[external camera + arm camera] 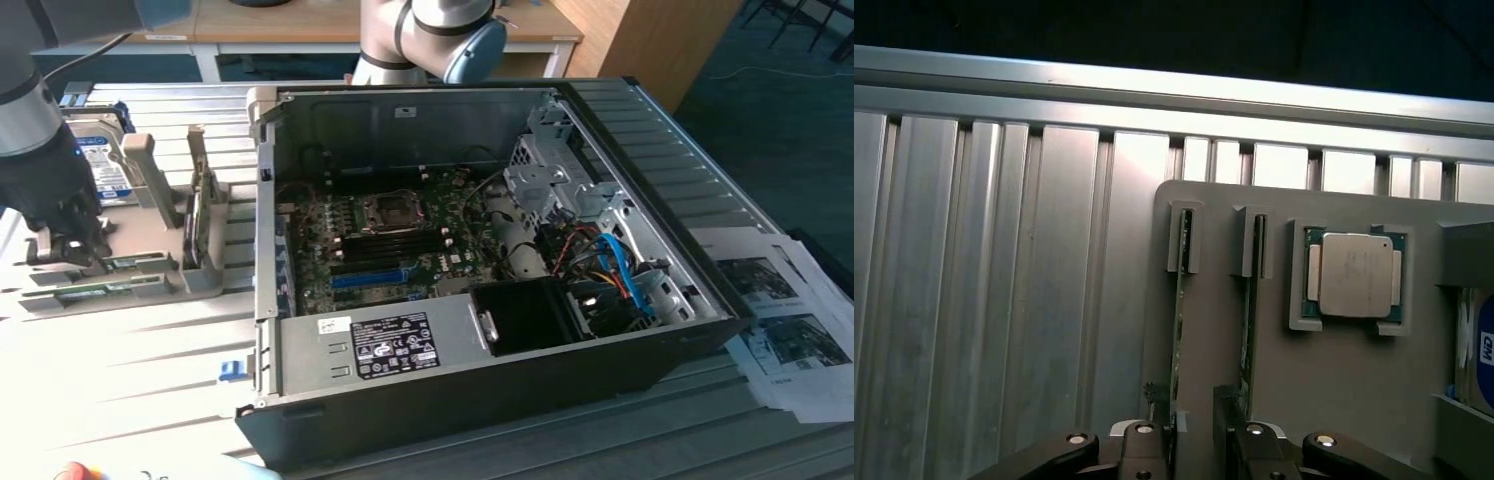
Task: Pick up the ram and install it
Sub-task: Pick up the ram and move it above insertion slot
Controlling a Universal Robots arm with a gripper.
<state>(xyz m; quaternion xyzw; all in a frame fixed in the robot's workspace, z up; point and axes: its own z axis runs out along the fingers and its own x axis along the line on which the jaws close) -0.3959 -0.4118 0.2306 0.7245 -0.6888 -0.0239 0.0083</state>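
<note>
Two long, narrow green circuit-board sticks stand on edge in the slotted end posts of a flat grey plastic holder tray (pixel 1334 410). From my desk I read that as deliberate: on edge, each one offers its flat faces to a pinch from above. The ram (pixel 1178 330) I want is the stick farther from the square silver processor chip (pixel 1351 275), and the spare green stick (pixel 1251 310) runs parallel just beside it. My dark metal gripper (pixel 1189 440) hangs over the tray with its fingers only partly open, one on each side of the ram as far as I can judge, and gripping nothing. The ram sits in its slot, not yet lifted. The processor chip lies flat in its own square recess, which keeps it from sliding. The silver hard drive with the blue-and-white label (pixel 100 160) stands upright between taller posts. In the exterior view the tray sits at nine o'clock from the black, open desktop computer case (pixel 534 395), which lies on its side with the panel off so the green motherboard (pixel 400 250) faces up for a reach from above. Both rest on the ribbed aluminium table (pixel 994 300), and loose printed sheets (pixel 787 320) lie at four o'clock from the case.
</note>
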